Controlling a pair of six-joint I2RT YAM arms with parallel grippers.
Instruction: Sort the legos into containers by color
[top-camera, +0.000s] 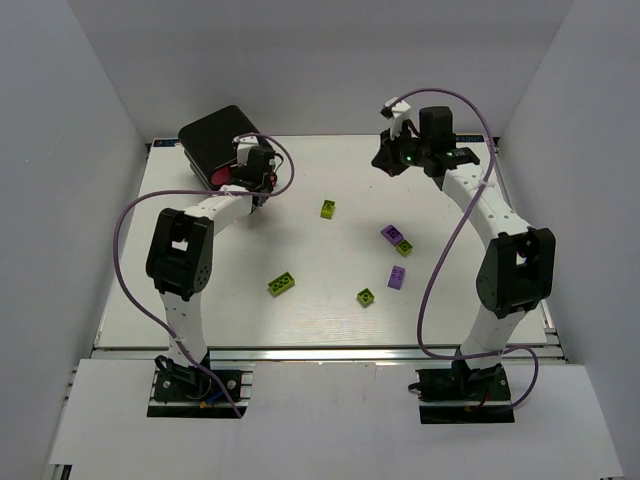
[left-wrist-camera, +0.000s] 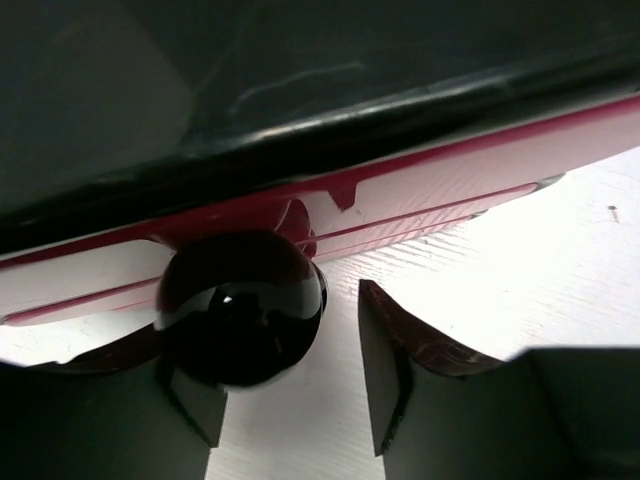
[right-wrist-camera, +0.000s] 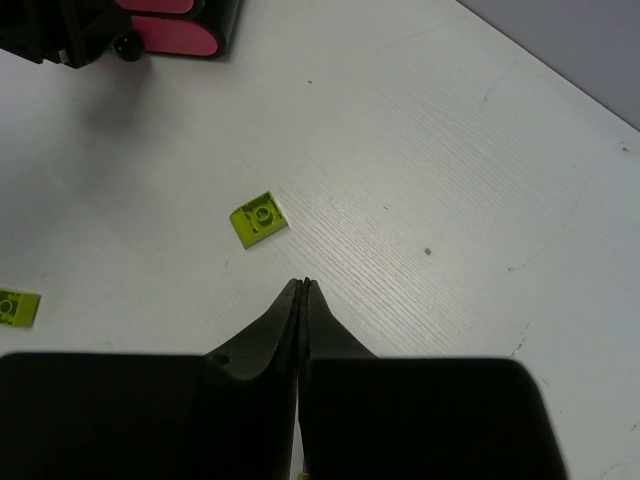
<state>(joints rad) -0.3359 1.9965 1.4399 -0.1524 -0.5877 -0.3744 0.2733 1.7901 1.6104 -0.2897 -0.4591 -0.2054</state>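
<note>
Your left gripper (left-wrist-camera: 300, 390) gapes beside a drawer knob (left-wrist-camera: 240, 305); right gripper (right-wrist-camera: 302, 292) is pinched empty. Six bricks (top-camera: 328, 208) lie mid-frame, apparently unsorted.

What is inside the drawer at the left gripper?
Contents hidden by the black cabinet. Only the drawer's pink front and black knob show, the knob between the left gripper's parted fingers.
</note>
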